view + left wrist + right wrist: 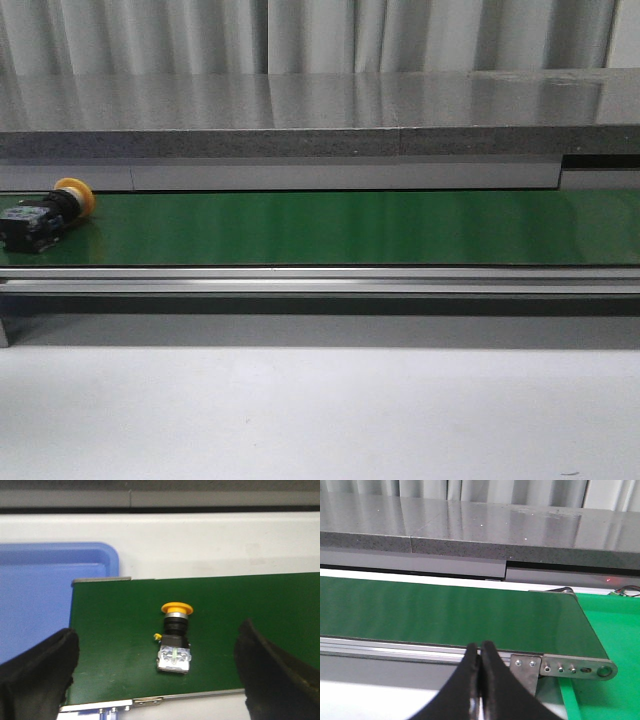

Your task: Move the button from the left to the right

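At the belt's (330, 228) left end our left end effector (157, 672), spread wide, comes in high above the toppled button (175, 637) for a grasp, while our right end effector (481, 680) waits pressed together

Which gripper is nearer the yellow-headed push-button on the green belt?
Left. The left gripper hangs open well above the yellow-headed push-button; the right gripper is shut at the green belt's opposite end.
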Motion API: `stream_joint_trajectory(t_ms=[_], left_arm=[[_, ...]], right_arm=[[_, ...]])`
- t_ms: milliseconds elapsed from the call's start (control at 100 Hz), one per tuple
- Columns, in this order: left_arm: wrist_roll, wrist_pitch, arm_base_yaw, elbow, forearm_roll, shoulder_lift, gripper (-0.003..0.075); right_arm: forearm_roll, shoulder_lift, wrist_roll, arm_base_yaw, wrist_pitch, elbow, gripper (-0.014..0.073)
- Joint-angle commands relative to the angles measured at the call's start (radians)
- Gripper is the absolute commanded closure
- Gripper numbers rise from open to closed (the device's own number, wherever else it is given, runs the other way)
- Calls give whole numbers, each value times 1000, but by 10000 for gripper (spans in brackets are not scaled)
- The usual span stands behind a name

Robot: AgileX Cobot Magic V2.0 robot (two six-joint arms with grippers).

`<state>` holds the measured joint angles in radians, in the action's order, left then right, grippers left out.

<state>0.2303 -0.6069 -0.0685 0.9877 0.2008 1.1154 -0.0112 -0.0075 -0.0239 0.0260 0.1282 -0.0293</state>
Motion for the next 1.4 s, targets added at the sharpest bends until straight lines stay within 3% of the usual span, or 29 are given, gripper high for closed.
stream_joint_trajectory(t_ms=[0,220,450,780,990,1280,1390], left_arm=[[3,132,-51,-54,22,-125,120],[3,301,-114,-303,22,-454,122],[3,366,-114,-508,22,-754,152],[3,366,-114,-656,22,-883,186],[3,385,-114,-685,22,-883,342],[3,393,-114,-686,22,-883,701],[3,393,-114,-686,22,-883,715]], right_arm=[[-8,-17,3,-1,-80,0,662],[-8,-17,3,-1,-80,0,662],[-8,-17,3,-1,-80,0,662],[-8,-17,3,-1,-80,0,662],[-8,-17,3,-1,-80,0,662],[-8,-17,3,-1,-80,0,662],[-8,-17,3,-1,-80,0,662]])
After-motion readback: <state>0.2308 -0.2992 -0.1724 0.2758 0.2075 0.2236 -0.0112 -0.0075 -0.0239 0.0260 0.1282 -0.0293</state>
